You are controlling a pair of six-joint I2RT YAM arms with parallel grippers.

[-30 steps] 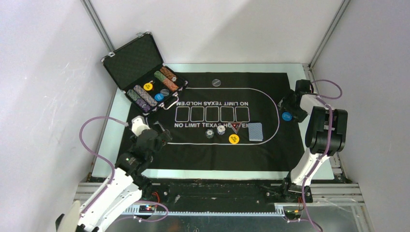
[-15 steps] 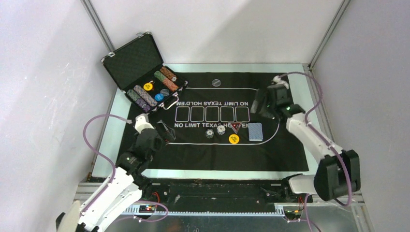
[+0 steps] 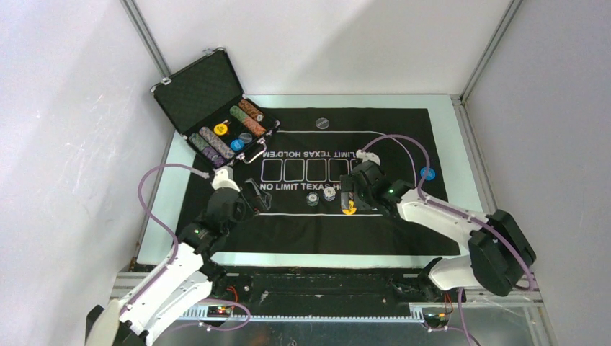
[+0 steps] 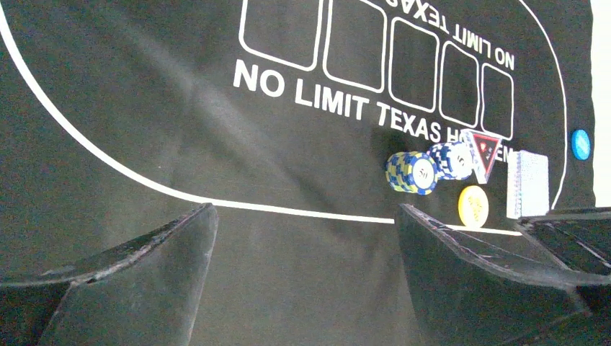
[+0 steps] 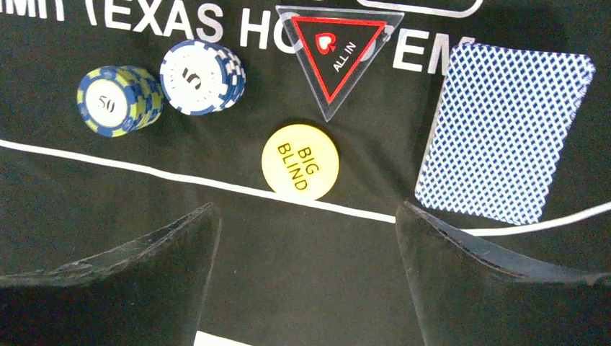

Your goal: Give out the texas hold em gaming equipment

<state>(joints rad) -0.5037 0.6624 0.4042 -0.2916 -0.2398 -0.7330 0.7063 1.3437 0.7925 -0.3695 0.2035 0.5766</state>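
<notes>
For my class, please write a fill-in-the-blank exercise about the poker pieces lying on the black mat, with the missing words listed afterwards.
1. The yellow disc is printed with the words ____.
2. The red-black triangle marker reads ____.
3. Beside the chip stack marked 5 stands a yellow-and-blue chip stack marked ____.
4. The playing cards have a ____ patterned back.

Missing words: BIG BLIND; ALL IN; 50; blue.

Overhead, the right arm [image 3: 432,210] hides the blue-backed card deck [image 5: 504,130] and red-black triangle marker [image 5: 339,58]. Chips [image 3: 216,140] in the black case [image 3: 198,86] are illegible.
</notes>
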